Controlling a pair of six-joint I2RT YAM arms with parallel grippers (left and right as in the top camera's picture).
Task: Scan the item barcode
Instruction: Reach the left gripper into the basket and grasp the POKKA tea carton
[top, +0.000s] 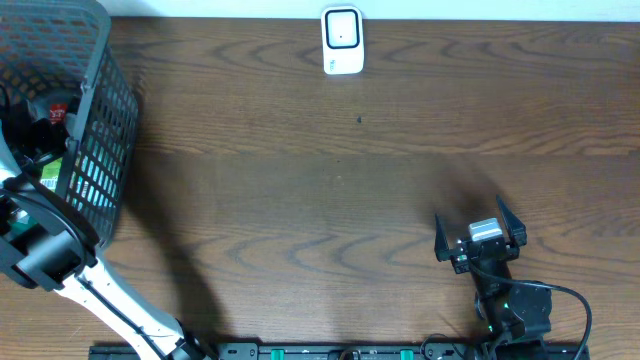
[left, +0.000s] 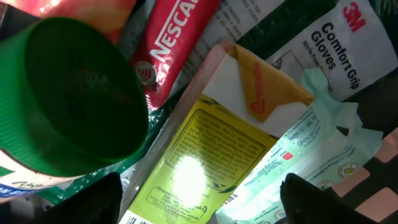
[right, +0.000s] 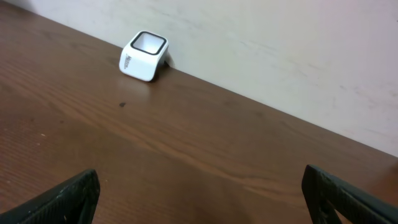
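scanner (top: 342, 40) 1 | basket (top: 105, 110) 1 | green lid (left: 74, 99) 1 | glove pack (left: 336, 43) 1

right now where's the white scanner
The white scanner stands at the far edge of the table, centre of the overhead view, by the wall, well right of the basket.

The left arm (top: 110, 300) reaches from the near edge toward the left side, its wrist turned down. The left gripper (left: 205, 202) points downward with both fingers (left: 93, 202) wide apart, holding nothing. The right arm (top: 515, 310) is folded at the near right; the right gripper (top: 475, 228) faces far, jaws fully spread and empty
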